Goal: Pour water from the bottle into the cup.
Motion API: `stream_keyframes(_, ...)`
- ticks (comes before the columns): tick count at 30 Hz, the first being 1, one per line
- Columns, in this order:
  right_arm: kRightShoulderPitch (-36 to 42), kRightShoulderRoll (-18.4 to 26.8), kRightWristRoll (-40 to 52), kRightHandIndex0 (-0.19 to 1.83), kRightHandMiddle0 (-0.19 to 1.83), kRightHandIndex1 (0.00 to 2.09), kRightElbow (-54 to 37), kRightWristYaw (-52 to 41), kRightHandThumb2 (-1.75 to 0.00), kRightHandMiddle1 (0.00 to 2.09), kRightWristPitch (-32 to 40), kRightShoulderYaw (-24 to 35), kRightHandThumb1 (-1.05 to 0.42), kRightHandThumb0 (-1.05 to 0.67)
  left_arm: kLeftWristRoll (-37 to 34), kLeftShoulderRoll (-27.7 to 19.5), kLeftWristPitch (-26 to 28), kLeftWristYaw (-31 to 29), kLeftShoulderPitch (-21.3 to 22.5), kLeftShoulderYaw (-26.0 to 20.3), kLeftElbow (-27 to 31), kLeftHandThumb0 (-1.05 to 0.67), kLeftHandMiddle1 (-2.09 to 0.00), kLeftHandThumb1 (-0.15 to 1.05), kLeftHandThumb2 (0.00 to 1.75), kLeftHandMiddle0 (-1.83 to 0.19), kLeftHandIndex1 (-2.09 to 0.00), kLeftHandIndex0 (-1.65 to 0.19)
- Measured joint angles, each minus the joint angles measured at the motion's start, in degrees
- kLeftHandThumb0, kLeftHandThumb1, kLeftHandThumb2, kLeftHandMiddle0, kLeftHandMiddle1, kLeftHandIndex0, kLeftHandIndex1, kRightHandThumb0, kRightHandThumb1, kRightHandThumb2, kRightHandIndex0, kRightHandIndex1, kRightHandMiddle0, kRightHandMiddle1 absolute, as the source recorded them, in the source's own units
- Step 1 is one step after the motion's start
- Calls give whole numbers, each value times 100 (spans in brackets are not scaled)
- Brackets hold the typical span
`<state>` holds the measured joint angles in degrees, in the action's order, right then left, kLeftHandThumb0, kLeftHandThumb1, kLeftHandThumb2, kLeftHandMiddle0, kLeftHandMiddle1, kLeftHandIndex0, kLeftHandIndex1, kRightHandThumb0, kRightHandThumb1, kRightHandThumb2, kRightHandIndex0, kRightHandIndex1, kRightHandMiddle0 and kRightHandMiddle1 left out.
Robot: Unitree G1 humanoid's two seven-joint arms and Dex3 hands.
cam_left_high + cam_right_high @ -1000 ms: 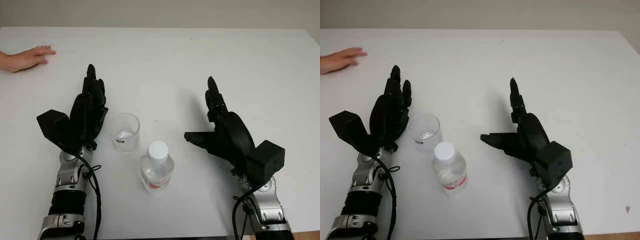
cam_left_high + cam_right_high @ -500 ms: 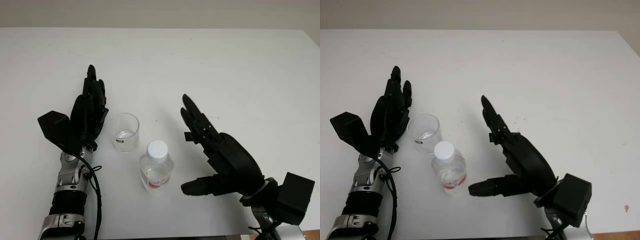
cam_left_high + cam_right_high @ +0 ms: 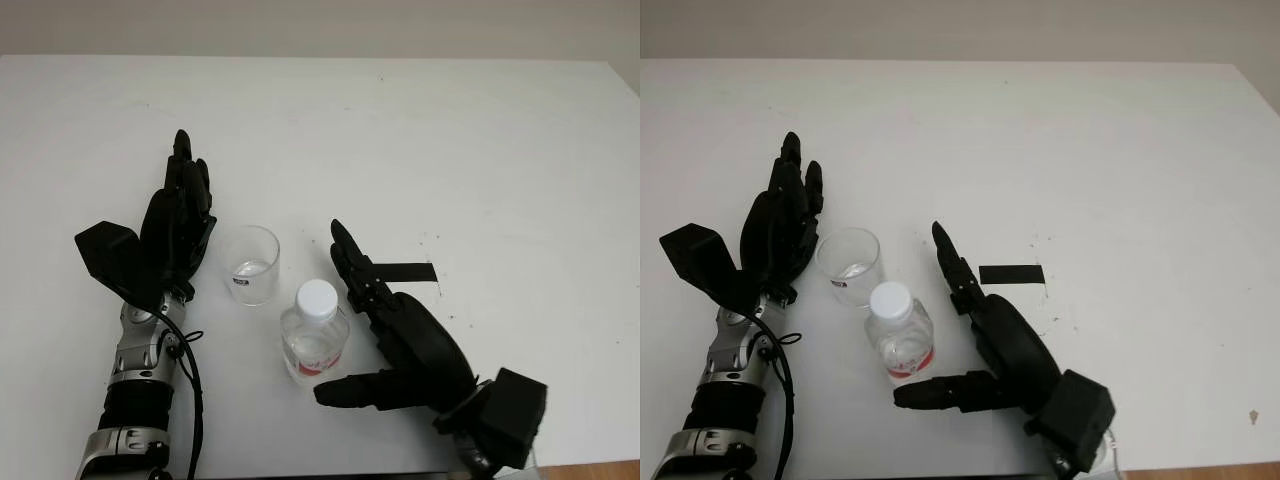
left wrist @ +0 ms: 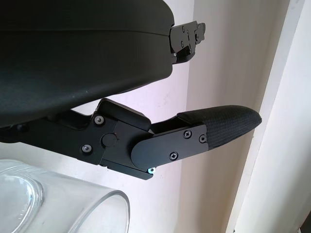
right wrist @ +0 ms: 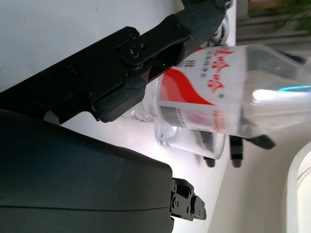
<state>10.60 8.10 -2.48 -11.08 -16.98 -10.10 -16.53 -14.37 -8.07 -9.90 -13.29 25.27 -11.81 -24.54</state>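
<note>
Now the bottle (image 3: pixel 314 340) stands on the white table (image 3: pixel 500 150) just beside the cup (image 3: pixel 250 264), the right hand (image 3: pixel 395 345) is open around it without gripping, and the left hand (image 3: pixel 172 228) is open beside the cup.

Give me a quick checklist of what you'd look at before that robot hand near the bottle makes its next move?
1. Bottle upright, white cap on: ok for grasping; the cap would block pouring, so not ok for that yet.
2. Right robot hand beside the bottle, open, fingers on either side of it: ok. Whether they touch it: cannot tell.
3. Cup upright, just beyond the bottle, apart from it: ok.
4. Left robot hand open, next to the cup, holding nothing: ok.
5. Black strip on the table, away from the bottle: ok.
</note>
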Motion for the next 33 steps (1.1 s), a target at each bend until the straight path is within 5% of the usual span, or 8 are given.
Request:
stream_keyframes(21, -70, -375, -118, -5, -5, 8, 458, 258, -4, 7, -520, -394, -83, -90, -10, 56, -157, 53, 38, 3, -97, -83, -3, 105, 70, 19, 0, 19)
stream_keyframes(22, -70, -376, -142, 6, 6, 28, 456, 289, -5, 27, -520, -388, -82, -82, -10, 56, -163, 55, 38, 2, -112, -83, -3, 105, 70, 19, 0, 19)
stream_keyframes(23, -70, -379, -171, 1, -1, 105, 453, 332, -5, 101, -517, -384, -82, -70, -10, 56, -165, 58, 38, 2, -120, -83, -3, 105, 70, 19, 0, 19)
stream_keyframes(24, -70, -381, -203, 7, 5, 151, 447, 375, -6, 142, -509, -383, -83, -62, -10, 56, -167, 58, 38, 2, -124, -84, -3, 105, 69, 19, 0, 19)
stream_keyframes(25, -72, -383, -298, 28, 18, 180, 444, 448, -6, 170, -516, -384, -86, -56, -10, 56, -167, 58, 39, 1, -125, -84, -3, 105, 69, 19, 0, 19)
stream_keyframes(26, -73, -383, -471, 79, 50, 197, 442, 560, -7, 193, -544, -389, -93, -53, -10, 55, -168, 58, 39, 1, -125, -83, -3, 105, 69, 19, 0, 19)
stream_keyframes(30, -124, -383, -957, 153, 107, 209, 401, 861, -16, 209, -599, -418, -103, -53, -10, 53, -168, 59, 47, 1, -124, -83, -4, 105, 69, 19, 0, 19)
stream_keyframes(33, -125, -383, -1158, 174, 130, 209, 343, 990, -29, 209, -592, -442, -105, -51, -8, 42, -167, 98, 54, 0, -121, -83, -4, 105, 68, 19, 0, 19)
